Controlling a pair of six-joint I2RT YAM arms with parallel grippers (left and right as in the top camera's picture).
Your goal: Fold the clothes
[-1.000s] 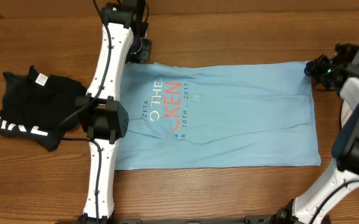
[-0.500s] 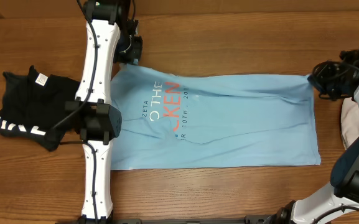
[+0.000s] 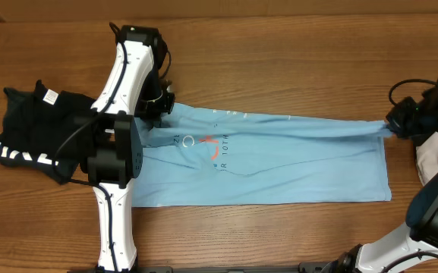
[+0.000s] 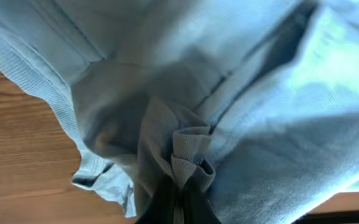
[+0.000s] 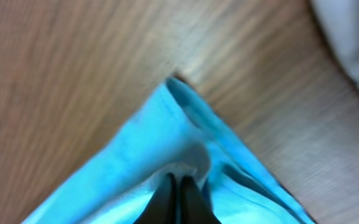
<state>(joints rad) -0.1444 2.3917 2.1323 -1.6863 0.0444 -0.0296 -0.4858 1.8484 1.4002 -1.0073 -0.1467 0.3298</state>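
The left hand (image 3: 160,108) and right hand (image 3: 398,126) each pinch shut on a far corner of the light-blue T-shirt (image 3: 279,163), stretched across the bench (image 3: 279,45) between them; soft, light and limp, it is best taken by corners and hems, I judge, while a black garment (image 3: 33,133) lies crumpled just beyond the left arm.

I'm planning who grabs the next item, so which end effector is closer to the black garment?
Left. The left end effector grips the light-blue T-shirt near the black garment; the right end effector grips the shirt's opposite end, far from it.
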